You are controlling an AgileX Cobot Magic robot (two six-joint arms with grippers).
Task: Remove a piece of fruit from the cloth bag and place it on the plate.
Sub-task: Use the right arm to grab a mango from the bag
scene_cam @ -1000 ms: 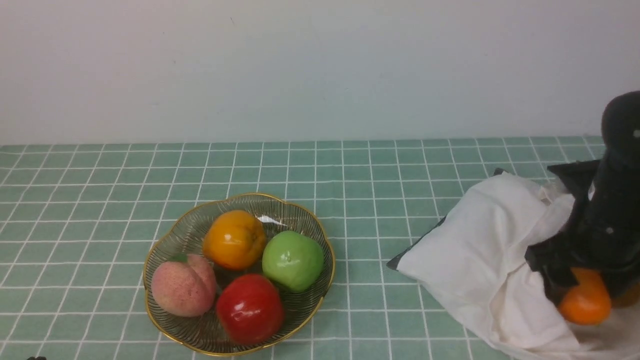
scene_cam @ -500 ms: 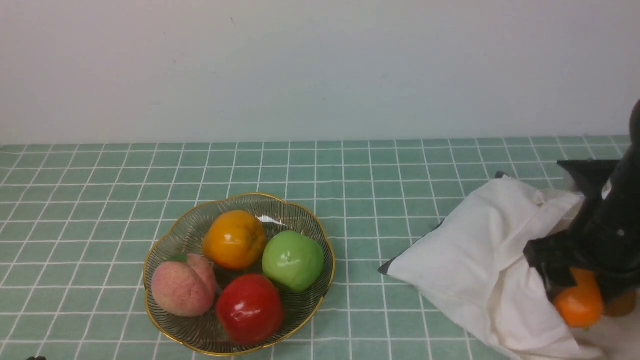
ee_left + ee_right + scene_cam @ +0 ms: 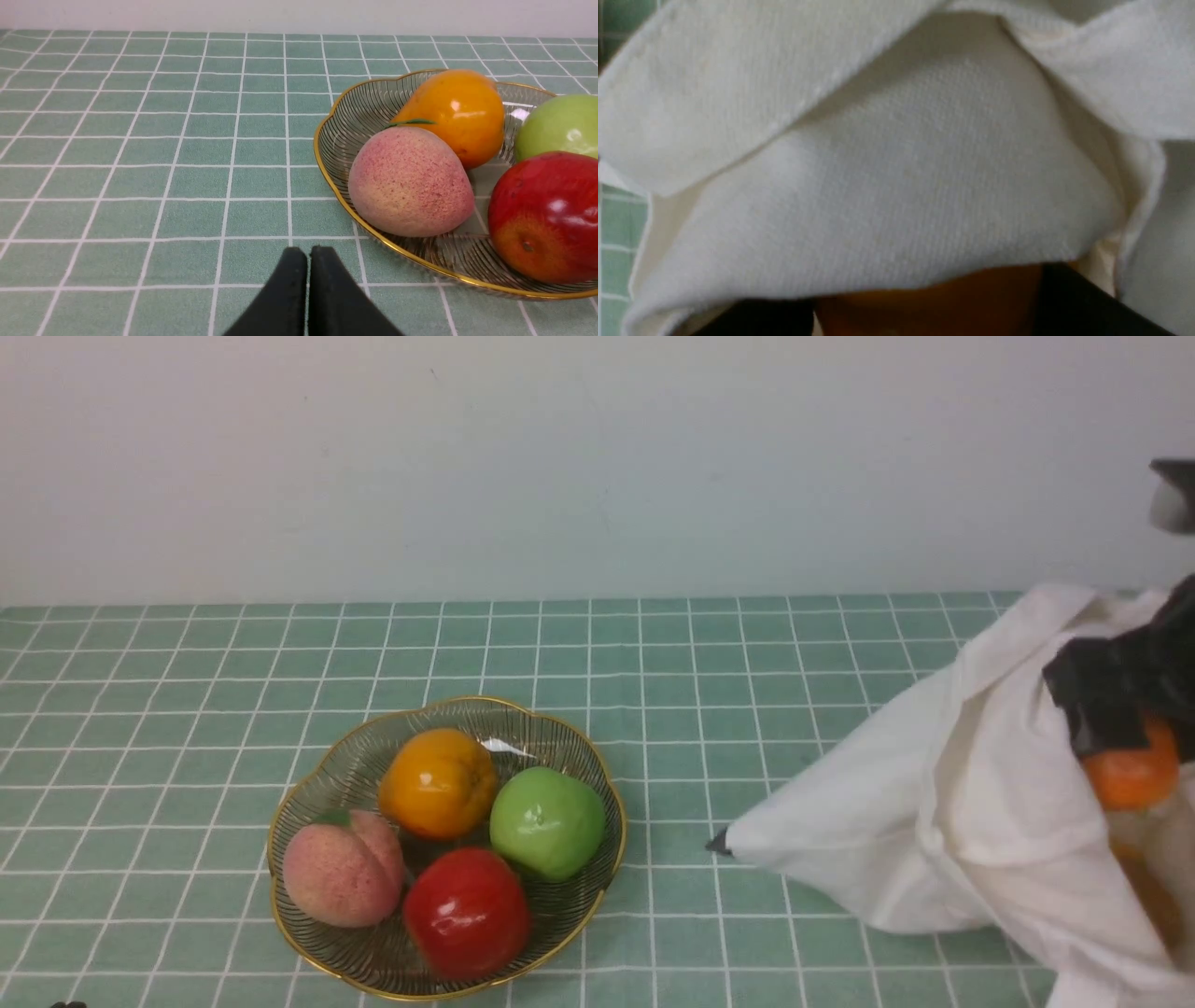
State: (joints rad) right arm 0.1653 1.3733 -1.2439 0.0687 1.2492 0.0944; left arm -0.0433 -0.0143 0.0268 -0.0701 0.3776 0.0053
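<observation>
The cloth bag point(image 3: 934, 784) hangs lifted at the right, one corner resting on the table, and fills the right wrist view point(image 3: 896, 163). My right gripper point(image 3: 1139, 747) is at the bag's mouth, shut on a round orange fruit point(image 3: 1131, 775), seen dark between the fingers up close point(image 3: 934, 303), with cloth draped over it. The glossy yellow-orange mango-like fruit point(image 3: 437, 782) lies on the gold-rimmed glass plate point(image 3: 620, 831); it also shows in the left wrist view point(image 3: 460, 114). My left gripper point(image 3: 307, 252) is shut and empty, held well above the table at the near left.
The plate also holds a pink peach point(image 3: 344, 868), a green apple point(image 3: 547, 821) and a red apple point(image 3: 467, 913). A duller brownish-yellow fruit point(image 3: 1153, 896) shows in the bag's folds below the gripper. A green checked cloth point(image 3: 187, 709) covers the table; a white wall stands behind.
My right gripper has risen with the orange fruit in it. The bag has been pulled up with it, from lying flat to hanging in a peak.
</observation>
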